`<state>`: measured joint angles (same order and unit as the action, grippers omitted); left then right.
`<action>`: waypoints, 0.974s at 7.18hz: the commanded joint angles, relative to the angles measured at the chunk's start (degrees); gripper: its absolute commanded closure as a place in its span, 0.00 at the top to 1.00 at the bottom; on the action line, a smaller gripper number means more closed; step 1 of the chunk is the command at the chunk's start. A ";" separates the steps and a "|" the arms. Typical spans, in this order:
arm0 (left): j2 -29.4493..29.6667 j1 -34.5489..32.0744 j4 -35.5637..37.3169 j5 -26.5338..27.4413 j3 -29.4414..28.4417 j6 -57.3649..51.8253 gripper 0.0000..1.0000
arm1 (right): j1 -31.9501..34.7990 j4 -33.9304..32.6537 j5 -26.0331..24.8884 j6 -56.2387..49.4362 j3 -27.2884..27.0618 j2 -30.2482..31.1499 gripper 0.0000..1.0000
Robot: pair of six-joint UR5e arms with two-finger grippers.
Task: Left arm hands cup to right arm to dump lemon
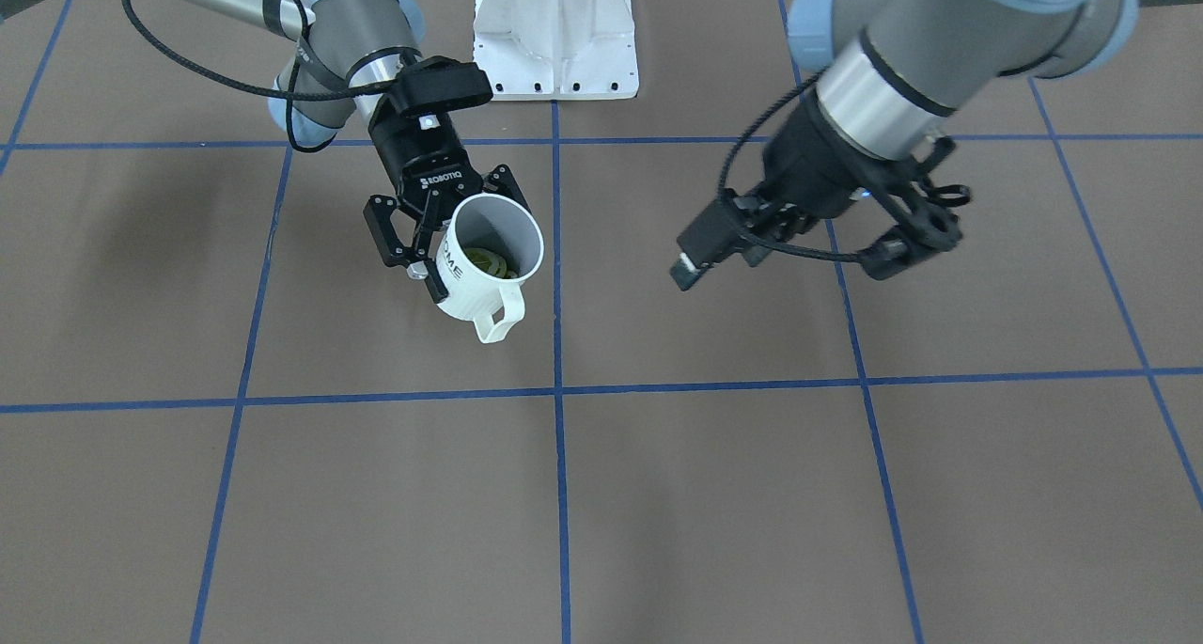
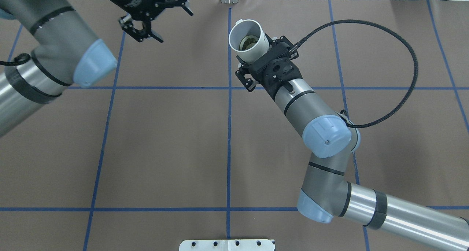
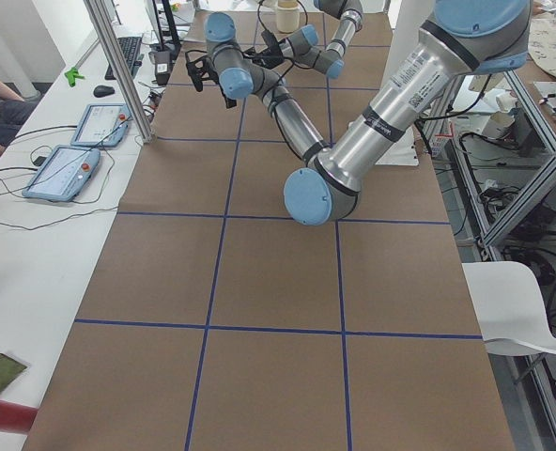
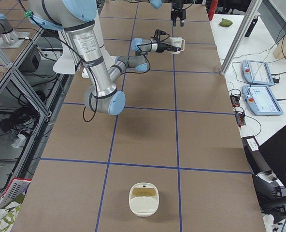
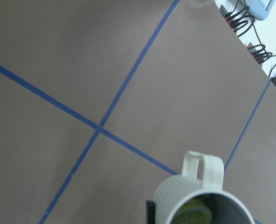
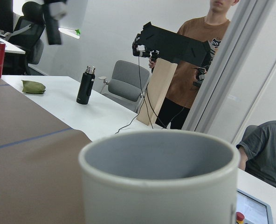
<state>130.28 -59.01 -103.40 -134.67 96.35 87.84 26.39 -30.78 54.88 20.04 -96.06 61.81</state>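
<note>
The cup (image 1: 470,291), seen from across the tabletop (image 1: 658,494), hangs tilted in my right pincer (image 1: 449,228), which is clamped around its smooth body; the handle is free and points to the far edge; the lemon (image 1: 489,262) lies inside; my left pincer (image 1: 916,240) is spread and well apart. From overhead, the cup rides aloft near the middle of the far edge. I judge it stiff, glazed and breakable; the wall is smooth; the light slice may cling.

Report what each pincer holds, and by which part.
Right pincer grips the cup by its smooth side wall, clear of the handle, with the lemon inside. Left pincer is open and holds nothing.
</note>
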 commanded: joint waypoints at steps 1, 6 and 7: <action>-6.15 -6.53 6.34 -2.17 0.15 -22.77 1.00 | 2.51 -0.15 0.13 7.37 -1.93 3.22 0.15; -24.17 -20.68 12.88 8.18 -1.60 -80.83 1.00 | 7.18 -0.07 3.20 17.65 -17.38 22.26 0.00; -26.20 -22.79 12.96 8.20 -2.13 -85.51 1.00 | 7.71 -0.06 3.30 18.80 -20.02 26.30 0.00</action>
<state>106.98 -79.21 -90.67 -127.55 94.96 9.91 33.21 -30.88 57.52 37.04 -112.45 83.10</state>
